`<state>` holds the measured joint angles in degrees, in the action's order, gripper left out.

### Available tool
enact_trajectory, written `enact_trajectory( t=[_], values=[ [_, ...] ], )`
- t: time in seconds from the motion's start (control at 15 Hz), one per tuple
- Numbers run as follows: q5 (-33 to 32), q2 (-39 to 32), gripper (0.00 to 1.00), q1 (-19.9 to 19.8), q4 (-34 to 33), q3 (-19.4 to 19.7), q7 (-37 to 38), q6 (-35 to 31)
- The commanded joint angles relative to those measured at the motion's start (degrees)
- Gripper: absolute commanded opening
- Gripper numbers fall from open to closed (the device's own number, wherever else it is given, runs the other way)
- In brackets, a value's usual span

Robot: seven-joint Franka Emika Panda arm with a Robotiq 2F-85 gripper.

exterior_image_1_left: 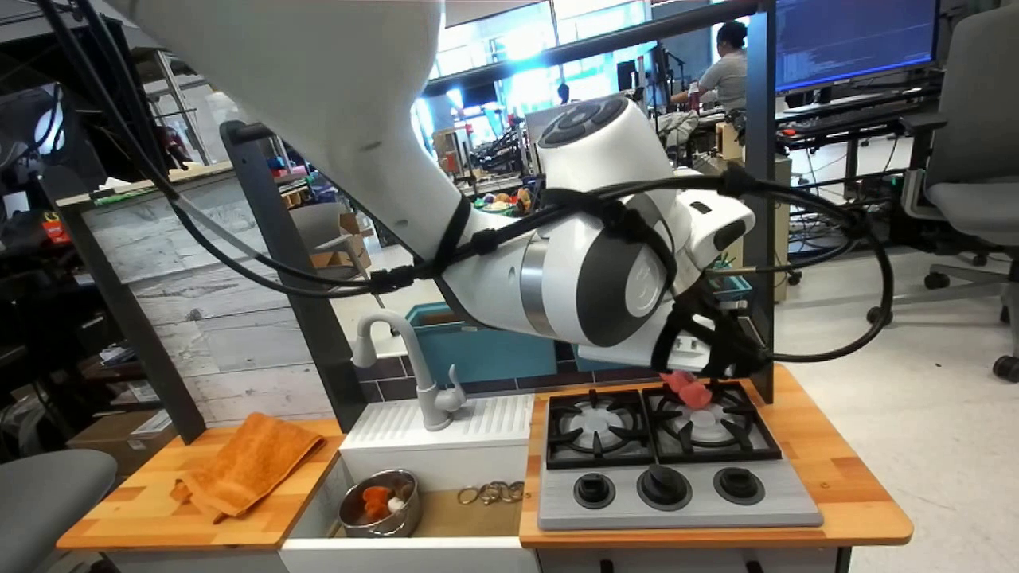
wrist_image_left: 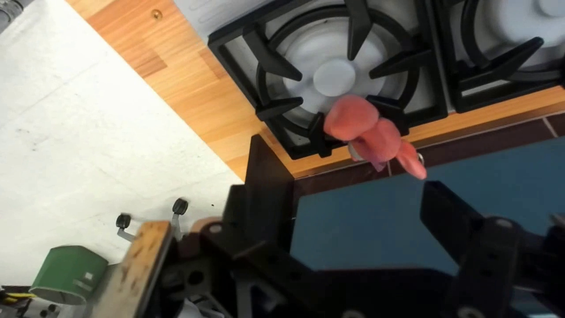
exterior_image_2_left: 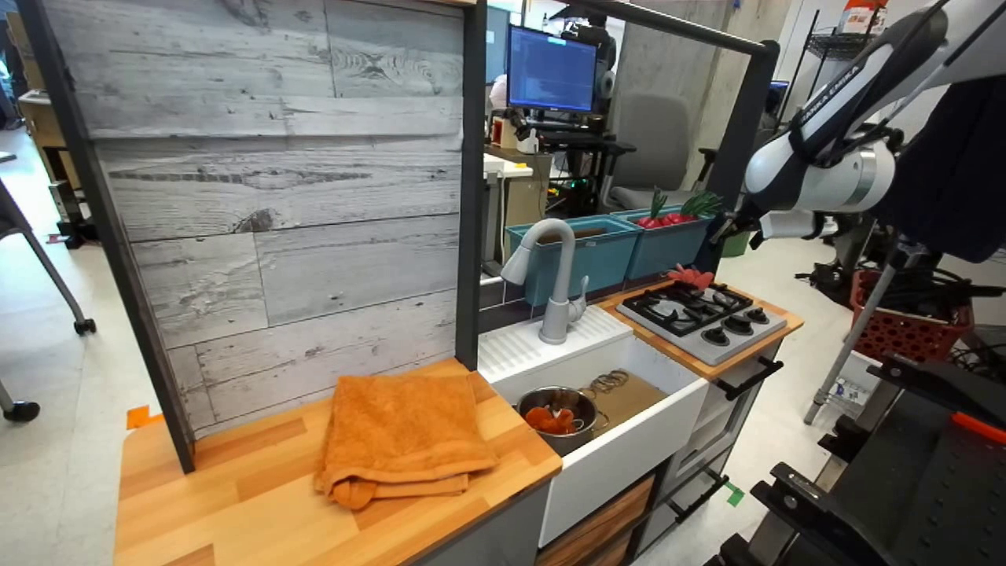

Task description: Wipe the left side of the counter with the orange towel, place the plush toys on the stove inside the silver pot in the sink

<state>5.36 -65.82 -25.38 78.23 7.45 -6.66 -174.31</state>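
Observation:
A red plush toy (wrist_image_left: 375,130) lies on the rear burner of the stove (exterior_image_1_left: 677,515), at the side away from the sink. My gripper (wrist_image_left: 336,189) stands open above and behind it, its fingers (wrist_image_left: 446,216) wide apart with nothing between them. In the sink (exterior_image_1_left: 410,549), the silver pot (exterior_image_2_left: 562,444) holds an orange plush toy (exterior_image_1_left: 376,501) along with something white and dark. The orange towel (exterior_image_2_left: 405,432) lies folded and rumpled on the left side of the counter (exterior_image_2_left: 236,503). In an exterior view the wrist hides the fingertips.
A grey faucet (exterior_image_1_left: 422,374) rises behind the basin, and metal rings (exterior_image_1_left: 493,493) lie inside it. Blue-green planters (exterior_image_2_left: 578,255) hang behind the sink and stove. A dark upright post (exterior_image_1_left: 761,199) stands at the stove's back corner, close to the gripper.

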Motion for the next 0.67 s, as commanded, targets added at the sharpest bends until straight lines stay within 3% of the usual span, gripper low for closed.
enact_trajectory(
  t=[0.0, 0.13, 0.2, 0.27, 0.4, 0.6],
  values=[
    [0.52, -9.14, 1.00, -1.00, -13.87, -2.37, 0.97, 7.09],
    [0.72, -12.39, 1.00, -1.27, -18.60, -3.72, 0.56, 10.46],
    [0.87, -13.07, 1.00, -0.40, -20.01, -2.60, 2.00, 13.06],
    [0.44, -9.18, 1.00, -0.12, -12.61, -2.41, 0.78, 8.74],
    [0.46, -11.16, 1.00, -0.03, -15.72, -2.41, 1.36, 10.73],
    [0.03, -13.06, 1.00, 0.56, -18.35, -0.55, 2.30, 7.90]
  ],
)
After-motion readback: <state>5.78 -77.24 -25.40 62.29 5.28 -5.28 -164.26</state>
